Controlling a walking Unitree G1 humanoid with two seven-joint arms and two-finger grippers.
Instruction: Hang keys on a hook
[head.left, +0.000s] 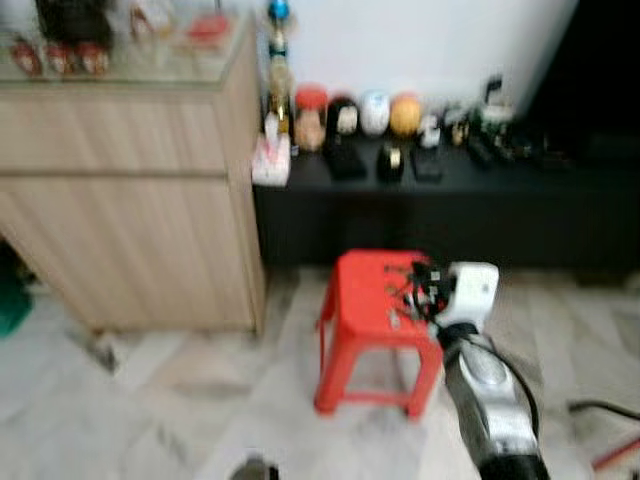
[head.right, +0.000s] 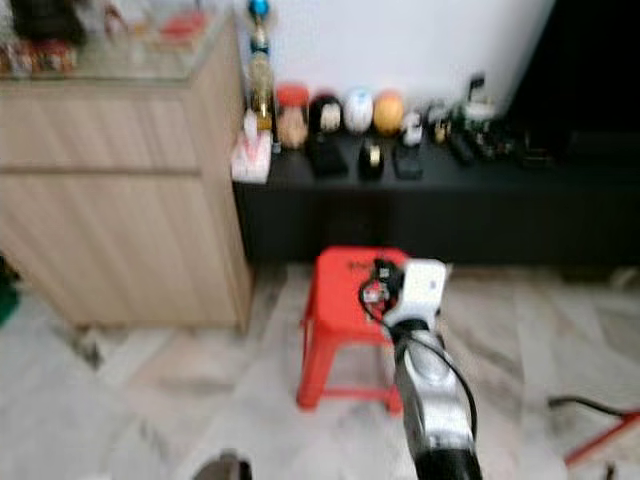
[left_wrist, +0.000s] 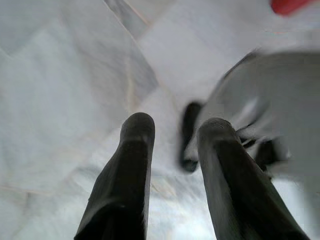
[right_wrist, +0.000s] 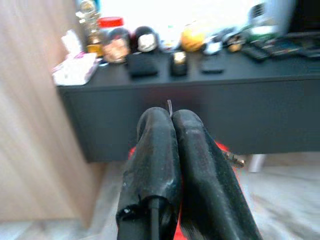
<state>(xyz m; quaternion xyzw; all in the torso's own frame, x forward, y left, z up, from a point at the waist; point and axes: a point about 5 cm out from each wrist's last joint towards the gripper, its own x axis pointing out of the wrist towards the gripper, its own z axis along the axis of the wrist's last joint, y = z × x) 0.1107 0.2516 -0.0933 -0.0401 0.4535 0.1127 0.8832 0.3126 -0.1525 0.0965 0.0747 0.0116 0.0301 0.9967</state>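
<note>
My right gripper (right_wrist: 170, 116) is shut, and a thin metal ring of the keys (right_wrist: 169, 105) sticks out between its fingertips. One key (right_wrist: 234, 160) hangs out beside the fingers. In the blurred eye views this gripper (head.left: 415, 287) is held out over the seat of a red plastic stool (head.left: 360, 290). My left gripper (left_wrist: 172, 130) hangs low over the marble floor, open with nothing between its fingers; its tip shows at the bottom edge of the left eye view (head.left: 255, 468).
A light wooden cabinet (head.left: 130, 200) with a glass top stands at the left. Behind the stool a low black bench (head.left: 450, 215) along the white wall carries jars and several small items. A dark tube leg and a red edge of a piece of furniture show at right.
</note>
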